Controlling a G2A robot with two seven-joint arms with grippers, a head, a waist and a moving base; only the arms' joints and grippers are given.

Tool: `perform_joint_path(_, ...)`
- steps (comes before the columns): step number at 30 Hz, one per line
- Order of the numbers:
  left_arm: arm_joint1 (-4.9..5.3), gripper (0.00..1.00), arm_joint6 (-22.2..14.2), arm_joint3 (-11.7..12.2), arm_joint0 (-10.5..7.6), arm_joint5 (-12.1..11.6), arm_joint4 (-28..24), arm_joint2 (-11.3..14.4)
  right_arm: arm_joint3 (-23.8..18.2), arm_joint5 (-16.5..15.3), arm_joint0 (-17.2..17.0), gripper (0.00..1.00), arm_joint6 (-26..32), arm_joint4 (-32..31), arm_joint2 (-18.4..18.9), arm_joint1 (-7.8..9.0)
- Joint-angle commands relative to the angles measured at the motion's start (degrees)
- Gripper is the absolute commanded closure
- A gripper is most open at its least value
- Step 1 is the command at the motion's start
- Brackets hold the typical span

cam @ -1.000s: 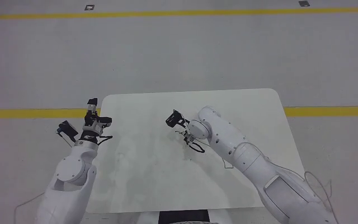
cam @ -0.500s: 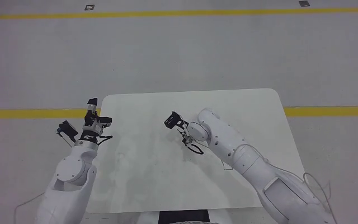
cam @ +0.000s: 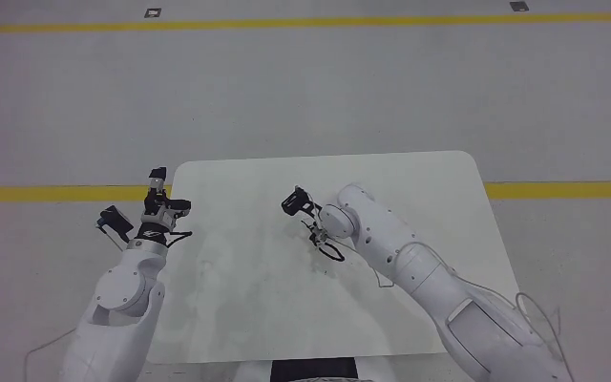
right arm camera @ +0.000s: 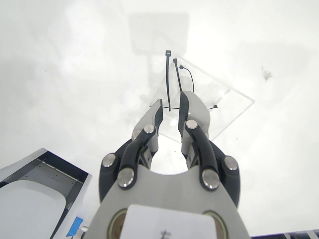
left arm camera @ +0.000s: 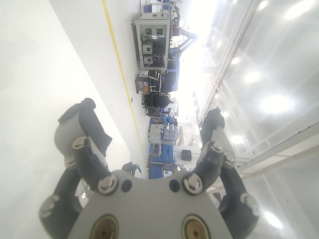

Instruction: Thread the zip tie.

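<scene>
Zip tie [right arm camera: 167, 80]: thin black strip (square head) on clear sheet [right arm camera: 224, 95].

Zip ties [right arm camera: 168, 80], perhaps clear sheet [right arm camera: 224, 110], lie before right tool [right arm camera: 171, 99].

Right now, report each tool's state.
Left tool: open, empty.
Right tool: open, at a zip tie tail, not gripping.

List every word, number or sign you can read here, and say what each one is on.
Nothing here reads clearly.
White paper label on the right wrist: small dark mark, too blurred.
Small dark square floor marker: too small.
Grey equipment cabinet in the room behind: panels too blurred.
</scene>
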Motion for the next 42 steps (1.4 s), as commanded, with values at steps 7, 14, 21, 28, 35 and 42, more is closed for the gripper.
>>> perform_joint_path(7,0.00,0.00,0.00,0.00,0.00,0.00,0.00,0.00,2.95,0.07,0.76,0.85,-1.14,1.44,-0.96,-1.07)
perform_joint_path(14,0.00,0.00,0.00,0.00,0.00,0.00,0.00,0.00,5.90,2.22,1.77,0.90,-3.06,2.43,-1.64,-2.30)
perform_joint_path(21,0.00,0.00,0.00,0.00,0.00,0.00,0.00,0.00,8.13,3.42,2.69,1.00,-3.54,3.16,-1.52,-3.04)
perform_joint_path(28,0.00,0.00,0.00,0.00,0.00,0.00,0.00,0.00,5.09,1.93,1.77,1.00,-1.87,4.55,2.19,-1.69)
perform_joint_path(35,0.00,0.00,0.00,0.00,0.00,0.00,0.00,0.00,-6.31,-0.90,-3.03,1.00,-0.51,8.43,11.67,1.79)
perform_joint_path(42,0.00,0.00,0.00,0.00,0.00,0.00,0.00,0.00,-14.59,-4.96,-7.83,1.00,-2.31,16.67,19.22,3.84)
